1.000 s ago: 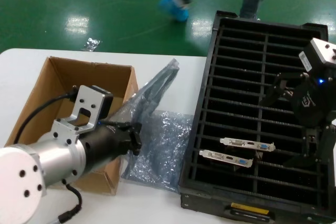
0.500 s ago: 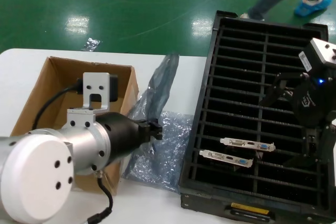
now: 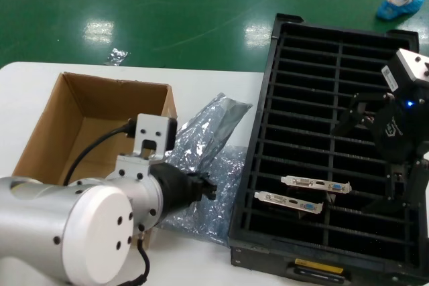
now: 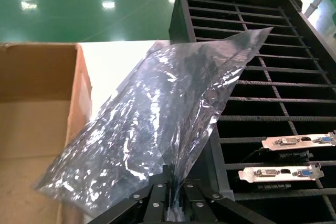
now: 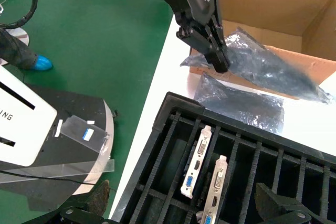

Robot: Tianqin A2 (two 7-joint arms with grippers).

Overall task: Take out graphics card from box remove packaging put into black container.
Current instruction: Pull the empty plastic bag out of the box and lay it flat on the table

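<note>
Only "ING" can be read, on a white panel [image 5: 21,121] beside the floor.

The box [image 3: 80,122] is open on top and looks empty, though the left arm [image 3: 87,232] hides its near corner. The left gripper [image 4: 170,203] is pinched on the packaging [image 4: 163,119], which fills the gap between box and black container [image 3: 322,98]. Two graphics cards [image 3: 301,193] block two near slots. The right gripper [image 3: 402,172] hangs over the container's right side.

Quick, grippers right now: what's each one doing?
Left gripper: closed, pinching the anti-static bag between box and black crate.
Right gripper: over the crate, wide open.
</note>
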